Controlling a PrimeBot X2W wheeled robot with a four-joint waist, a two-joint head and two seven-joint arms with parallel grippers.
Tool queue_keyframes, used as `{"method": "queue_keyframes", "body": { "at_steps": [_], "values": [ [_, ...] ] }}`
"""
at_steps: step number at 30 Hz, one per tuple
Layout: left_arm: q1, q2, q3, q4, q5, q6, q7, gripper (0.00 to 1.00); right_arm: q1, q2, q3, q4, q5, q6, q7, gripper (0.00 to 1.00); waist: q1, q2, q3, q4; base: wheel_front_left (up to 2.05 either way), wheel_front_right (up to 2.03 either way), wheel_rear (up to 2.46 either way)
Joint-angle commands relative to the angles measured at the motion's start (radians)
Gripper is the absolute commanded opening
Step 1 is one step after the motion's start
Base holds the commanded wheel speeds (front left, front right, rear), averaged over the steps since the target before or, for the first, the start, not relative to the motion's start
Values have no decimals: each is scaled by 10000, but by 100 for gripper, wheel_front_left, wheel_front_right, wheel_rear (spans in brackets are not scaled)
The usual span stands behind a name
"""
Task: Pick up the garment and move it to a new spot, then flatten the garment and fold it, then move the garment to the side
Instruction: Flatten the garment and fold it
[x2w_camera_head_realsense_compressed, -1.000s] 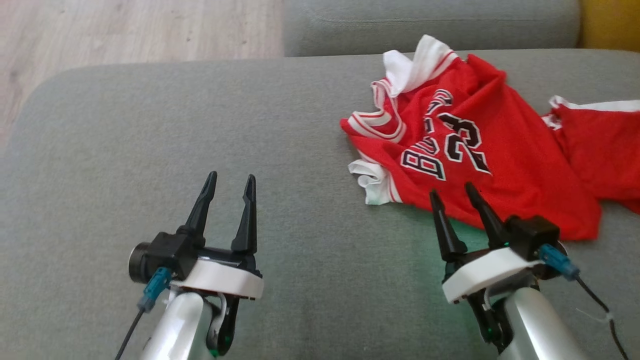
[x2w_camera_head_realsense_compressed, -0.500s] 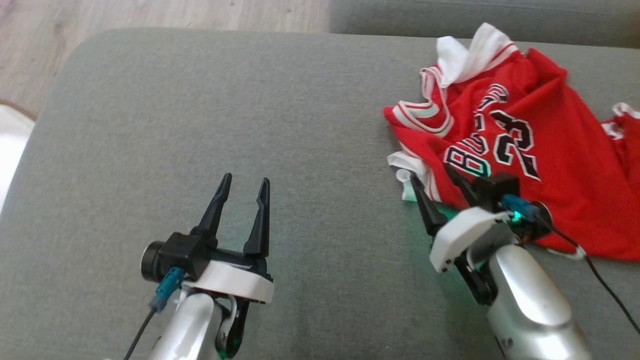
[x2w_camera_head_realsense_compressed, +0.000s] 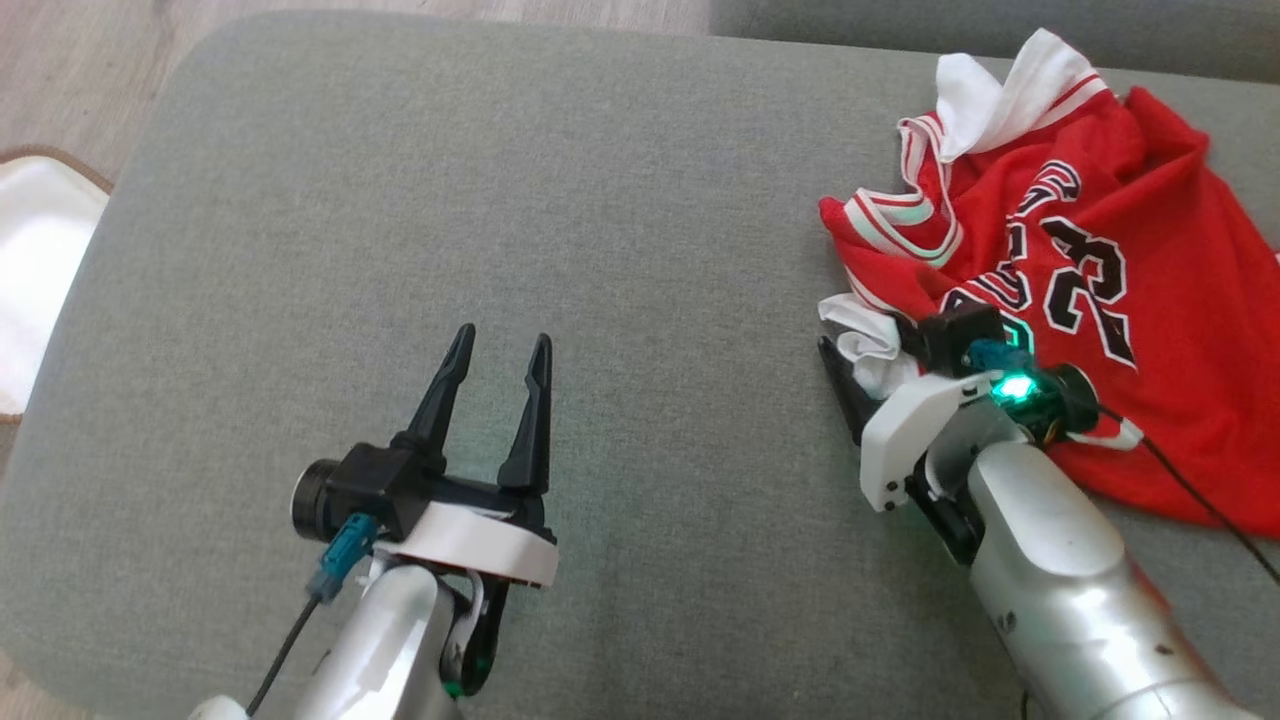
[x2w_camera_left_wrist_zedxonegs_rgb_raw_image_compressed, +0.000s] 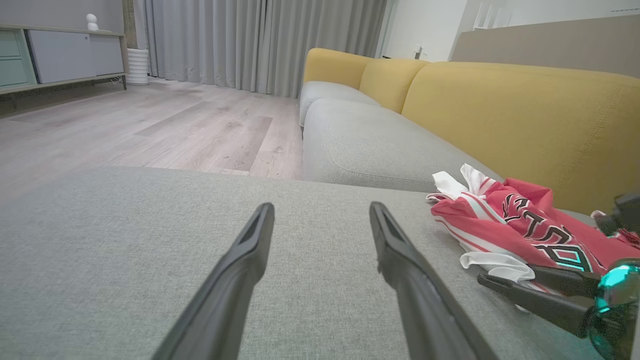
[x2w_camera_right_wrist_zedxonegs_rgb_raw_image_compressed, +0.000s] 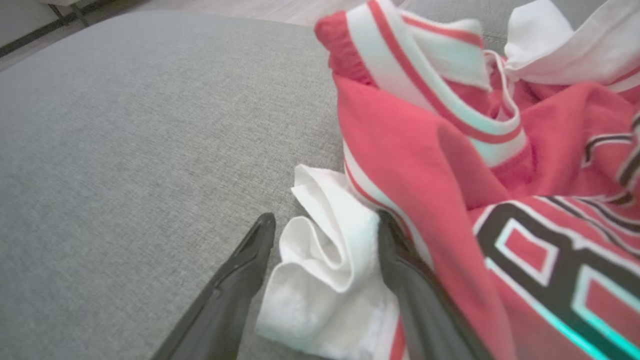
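Note:
The garment (x2w_camera_head_realsense_compressed: 1150, 200) is a red jersey with white trim and a black 23, lying crumpled on the right of the grey sofa cushion (x2w_camera_head_realsense_compressed: 600, 200). My right gripper (x2w_camera_head_realsense_compressed: 868, 350) is at its near left corner. In the right wrist view the garment (x2w_camera_right_wrist_zedxonegs_rgb_raw_image_compressed: 450, 165) has a rolled white fold lying between the two spread fingers, and the right gripper (x2w_camera_right_wrist_zedxonegs_rgb_raw_image_compressed: 324, 220) is open around it. My left gripper (x2w_camera_head_realsense_compressed: 504, 336) hovers open over bare cushion, well left of the garment. In the left wrist view my left gripper (x2w_camera_left_wrist_zedxonegs_rgb_raw_image_compressed: 321, 206) points along the cushion, with the garment (x2w_camera_left_wrist_zedxonegs_rgb_raw_image_compressed: 505, 220) and the right gripper (x2w_camera_left_wrist_zedxonegs_rgb_raw_image_compressed: 505, 276) at the right.
A wooden floor (x2w_camera_head_realsense_compressed: 80, 60) and a white basket (x2w_camera_head_realsense_compressed: 40, 270) lie beyond the cushion's left edge. A second grey seat cushion (x2w_camera_left_wrist_zedxonegs_rgb_raw_image_compressed: 360, 145) and yellow backrests (x2w_camera_left_wrist_zedxonegs_rgb_raw_image_compressed: 525, 110) stand behind. Bare cushion stretches left of the garment.
The head camera has tilted down and turned. My right gripper has advanced from the jersey's near hem to its white corner fold and now straddles it. The left gripper has held still.

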Motion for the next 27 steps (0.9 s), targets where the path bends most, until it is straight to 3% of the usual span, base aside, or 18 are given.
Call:
{"method": "queue_keyframes", "body": {
  "at_steps": [1, 8, 10, 15, 27],
  "values": [
    [-419, 74, 250, -335, -76, 36, -80, 100, -380, 86, 179, -86, -55, -7, 1, 100, -1, 0, 53, 43, 0, 0, 0],
    [-524, 74, 149, -370, -220, 121, -80, 100, -980, 107, 381, 1017, -30, -7, -233, 100, -1, 0, 217, 102, 0, 0, 0],
    [-534, 74, 98, -368, -249, 130, -80, 100, -1121, 113, 458, 1272, 119, -7, -318, 0, -1, 0, 238, 113, 0, 0, 0],
    [-588, 74, 65, -312, -282, 134, -80, 100, -1298, 119, 1322, 968, 1230, -7, -998, 0, -1, 0, 193, 152, 0, 0, 0],
    [-514, 74, 27, -322, -325, 154, -80, 100, -1817, 121, 4772, -769, 3932, -7, -1935, 0, -1, 0, -87, 528, 0, 0, 0]
  ]
}}
